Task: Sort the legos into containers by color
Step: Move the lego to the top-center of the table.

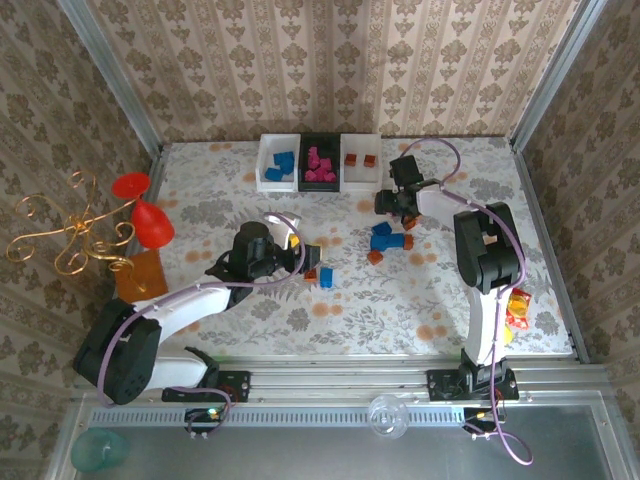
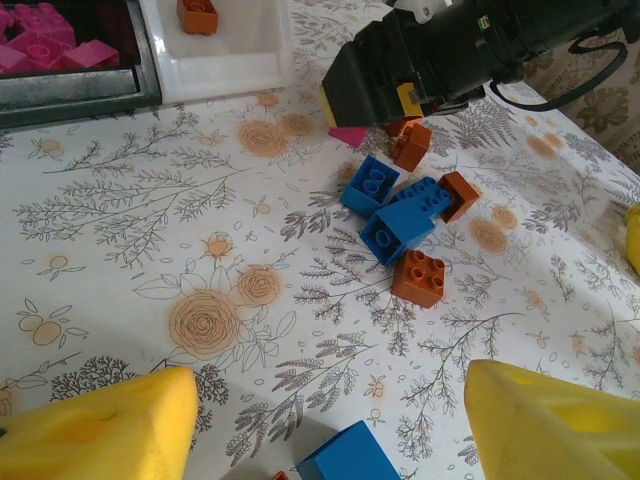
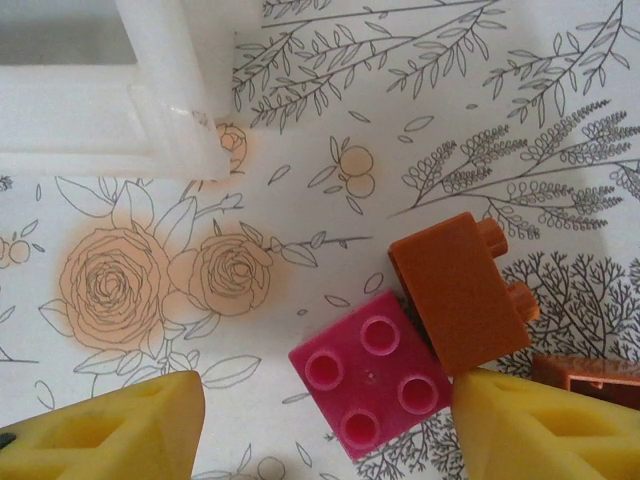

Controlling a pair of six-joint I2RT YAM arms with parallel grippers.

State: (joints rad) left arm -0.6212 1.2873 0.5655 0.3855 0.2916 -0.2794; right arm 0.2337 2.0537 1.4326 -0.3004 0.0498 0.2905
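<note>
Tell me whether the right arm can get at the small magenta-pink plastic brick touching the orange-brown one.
Probably yes. The right gripper hangs directly over the magenta-pink brick, jaws open on either side, with nothing covering it. The orange-brown brick touches its edge close to one jaw, so it might get nudged.

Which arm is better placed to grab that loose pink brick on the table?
Right. The right tool, open, straddles the pink brick; the left tool hangs over a blue brick instead.

Pink brick [image 3: 372, 385] between the hand's [image 3: 325, 425] spread yellow fingers [image 3: 110, 430] — orange-brown brick [image 3: 455, 295] touching it, white bin [image 3: 165, 120] near.
</note>
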